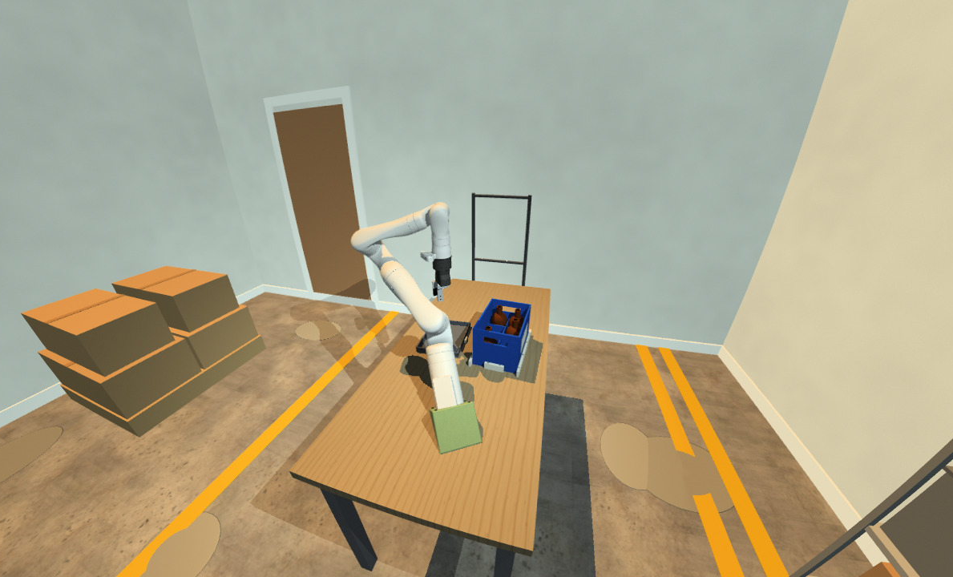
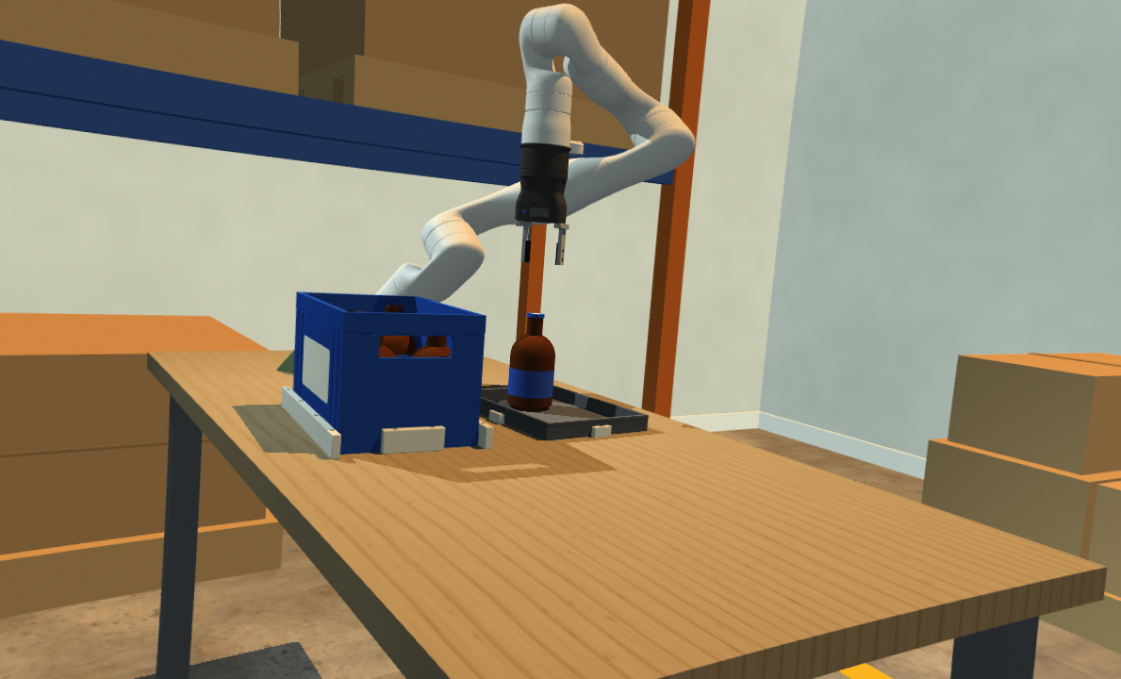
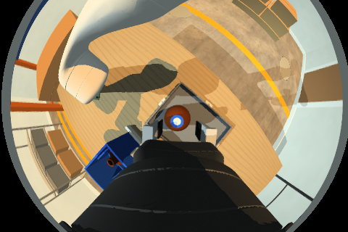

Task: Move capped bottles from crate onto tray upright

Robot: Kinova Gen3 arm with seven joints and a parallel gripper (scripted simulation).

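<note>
One blue-capped bottle (image 2: 531, 372) (image 3: 177, 117) is being supported upright on the tray (image 2: 547, 428) (image 3: 226, 130), beside the blue crate (image 1: 495, 353) (image 2: 412, 396) (image 3: 99, 175); above its cap, the jaws (image 1: 438, 292) (image 2: 543, 246) are being held spread, with nothing being gripped.

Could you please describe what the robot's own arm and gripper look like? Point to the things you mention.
The arm (image 1: 409, 294) (image 2: 547, 109) (image 3: 109, 18) is glossy off-white, with rounded tubular segments and thin seam lines. The gripper (image 1: 438, 292) (image 2: 543, 253) (image 3: 179, 127) has a black, rounded body and two slim, light-grey fingers with black inner pads. No cables show.
</note>
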